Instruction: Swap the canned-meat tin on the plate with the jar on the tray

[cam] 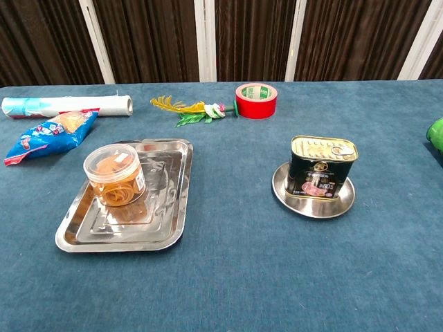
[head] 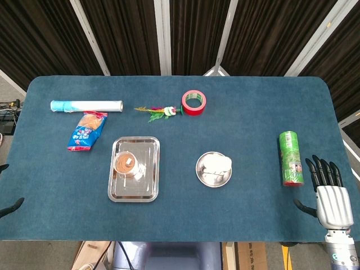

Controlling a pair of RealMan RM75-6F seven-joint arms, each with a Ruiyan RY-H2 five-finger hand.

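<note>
The canned-meat tin (cam: 322, 167) stands upright on the small round steel plate (cam: 313, 204), right of centre in the chest view; its gold lid with a pull tab faces up. Left of centre, the clear jar (cam: 115, 175) with amber contents sits upright on the rectangular steel tray (cam: 128, 232), in the tray's far left part. Tin and jar are well apart.

At the lower right of the head view, the right hand (head: 331, 194) is released, its dark fingers (head: 321, 170) extended and apart, holding nothing, just beside a green canister (head: 291, 158) lying on the blue table (head: 247, 129). The left hand shows only as dark tips at the lower left edge of the head view; it is released.

Along the upper part of the frame lie a roll of cling film (head: 86, 105), a blue snack packet (head: 88, 130), an artificial flower sprig (head: 159, 111) and 1 roll of red tape (head: 194, 102).
</note>
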